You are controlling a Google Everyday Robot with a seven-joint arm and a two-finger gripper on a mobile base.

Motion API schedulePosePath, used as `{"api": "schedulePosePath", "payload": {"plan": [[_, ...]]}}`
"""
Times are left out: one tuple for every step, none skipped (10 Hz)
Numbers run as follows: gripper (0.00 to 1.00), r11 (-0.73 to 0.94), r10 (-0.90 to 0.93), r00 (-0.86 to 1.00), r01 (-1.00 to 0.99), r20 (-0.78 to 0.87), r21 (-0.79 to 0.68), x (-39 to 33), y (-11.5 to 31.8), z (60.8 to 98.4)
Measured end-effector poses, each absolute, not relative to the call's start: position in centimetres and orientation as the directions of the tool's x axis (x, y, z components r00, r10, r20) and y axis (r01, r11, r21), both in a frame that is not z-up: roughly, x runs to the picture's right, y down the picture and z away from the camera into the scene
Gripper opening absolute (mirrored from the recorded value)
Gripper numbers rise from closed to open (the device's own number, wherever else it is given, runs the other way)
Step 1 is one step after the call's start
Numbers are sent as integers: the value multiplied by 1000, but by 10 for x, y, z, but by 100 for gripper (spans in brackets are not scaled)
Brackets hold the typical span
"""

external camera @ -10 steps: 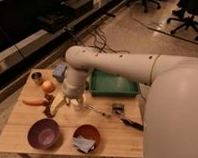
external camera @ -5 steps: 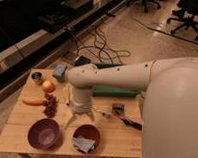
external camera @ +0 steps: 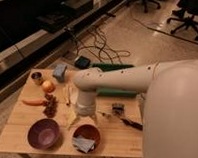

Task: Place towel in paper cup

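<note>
Arm [external camera: 117, 79] shifted right | gripper [external camera: 70, 116] above table [external camera: 17, 132] — near brown bowl [external camera: 43, 134]

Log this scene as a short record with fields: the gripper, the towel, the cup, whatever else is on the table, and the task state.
surface: wooden table
gripper: gripper low over the table's middle, between the grapes and the brown bowl
towel: grey folded towel lying in the brown bowl, not held
cup: small cup upright at the far left corner, apart from the towel
other: purple bowl, carrot, orange fruit, green tray
task state: towel not yet in the cup
</note>
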State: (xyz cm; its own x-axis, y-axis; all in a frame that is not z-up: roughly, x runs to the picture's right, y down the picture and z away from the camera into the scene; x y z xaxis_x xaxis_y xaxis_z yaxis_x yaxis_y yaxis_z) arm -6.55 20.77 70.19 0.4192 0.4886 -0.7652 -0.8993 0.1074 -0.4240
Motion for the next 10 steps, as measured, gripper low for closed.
{"api": "schedulePosePath", "payload": {"plan": [[80, 110, 486, 419, -900, -767, -421, -66, 208, 702], [80, 131, 466, 415, -906, -782, -402, -70, 208, 700], [80, 174, 441, 423, -906, -792, -387, -83, 207, 696], [80, 200, 435, 434, -901, -789, -385, -95, 205, 689], [80, 216, 438, 437, -900, -786, -379, -103, 201, 683], [80, 217, 440, 437, -899, -784, -380, -105, 198, 679], [80, 214, 440, 439, -899, -783, -383, -105, 200, 678], [80, 213, 437, 445, -896, -782, -390, -105, 206, 676], [80, 216, 431, 451, -892, -782, -396, -109, 215, 673], [80, 219, 422, 452, -892, -786, -395, -111, 225, 672]]}}
